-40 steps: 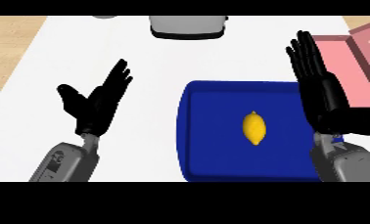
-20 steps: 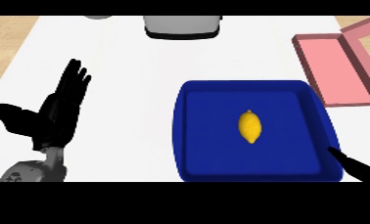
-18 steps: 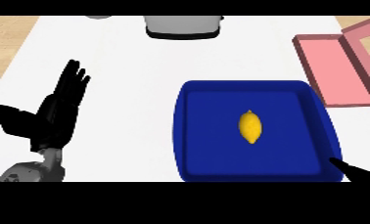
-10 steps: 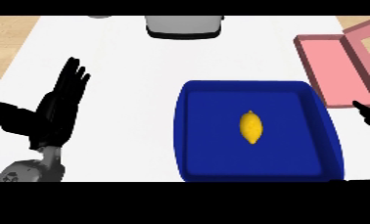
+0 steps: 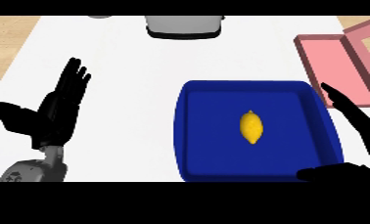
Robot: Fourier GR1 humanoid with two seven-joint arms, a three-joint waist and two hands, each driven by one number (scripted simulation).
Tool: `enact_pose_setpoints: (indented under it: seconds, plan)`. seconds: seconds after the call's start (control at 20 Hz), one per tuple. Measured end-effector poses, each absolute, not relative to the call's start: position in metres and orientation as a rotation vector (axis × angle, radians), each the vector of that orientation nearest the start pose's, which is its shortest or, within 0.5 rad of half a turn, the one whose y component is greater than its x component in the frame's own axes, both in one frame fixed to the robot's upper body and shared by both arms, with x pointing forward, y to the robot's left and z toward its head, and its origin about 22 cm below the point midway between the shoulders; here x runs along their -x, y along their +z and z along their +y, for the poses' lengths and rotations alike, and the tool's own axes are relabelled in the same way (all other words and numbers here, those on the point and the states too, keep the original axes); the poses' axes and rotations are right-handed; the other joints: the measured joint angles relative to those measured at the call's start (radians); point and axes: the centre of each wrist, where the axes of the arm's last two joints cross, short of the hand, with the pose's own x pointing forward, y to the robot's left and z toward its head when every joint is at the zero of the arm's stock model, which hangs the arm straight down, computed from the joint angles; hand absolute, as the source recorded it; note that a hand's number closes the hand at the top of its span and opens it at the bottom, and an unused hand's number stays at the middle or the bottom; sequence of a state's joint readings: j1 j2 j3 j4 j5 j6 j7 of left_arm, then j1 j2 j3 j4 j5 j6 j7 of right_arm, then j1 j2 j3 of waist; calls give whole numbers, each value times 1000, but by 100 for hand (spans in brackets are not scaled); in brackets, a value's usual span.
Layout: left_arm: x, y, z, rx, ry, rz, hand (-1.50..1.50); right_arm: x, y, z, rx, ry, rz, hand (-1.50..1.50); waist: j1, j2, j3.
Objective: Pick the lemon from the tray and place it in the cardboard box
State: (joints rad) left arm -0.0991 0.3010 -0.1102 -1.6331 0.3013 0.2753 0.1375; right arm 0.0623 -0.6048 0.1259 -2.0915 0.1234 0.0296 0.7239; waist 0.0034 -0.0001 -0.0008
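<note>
A yellow lemon (image 5: 251, 127) lies near the middle of the blue tray (image 5: 209, 135) at the lower right. The pink box (image 5: 323, 66), which the task calls cardboard, stands at the right edge beyond the tray, lid up. My right hand (image 5: 350, 120) comes in at the right edge, open, with straight fingers just outside the tray's right rim and the thumb (image 5: 336, 172) at the tray's front right corner. It is to the right of the lemon and does not touch it. My left hand (image 5: 57, 108) rests open at the left, fingers up.
A grey appliance (image 5: 183, 26) stands at the back of the white counter (image 5: 137, 71). A small grey object (image 5: 100, 16) shows at the top edge. Wooden floor shows beyond the counter's left and right edges.
My right hand has come back up into view from the lower right and now reaches along the outside of the tray's right rim. The lemon, the tray and my left hand stay where they were.
</note>
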Motion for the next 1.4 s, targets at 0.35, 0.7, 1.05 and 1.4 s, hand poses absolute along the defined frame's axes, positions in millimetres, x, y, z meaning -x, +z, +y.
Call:
enact_pose_setpoints:
  seconds: [0.35,0.7,1.05,1.4]
  plan:
    - [-263,54,255,-72,113,-1548,0,-213,131,-255,564,563,-1139,-150,-2,0,0]
    - [-261,64,256,-64,114,-1550,0,-221,104,-243,537,562,-1114,-150,-2,0,1]
    - [-263,56,257,-68,116,-1548,0,-224,92,-229,563,545,-1107,-150,-3,0,1]
    - [-264,52,253,-76,111,-1545,0,-231,67,-217,549,541,-1100,-150,-3,0,1]
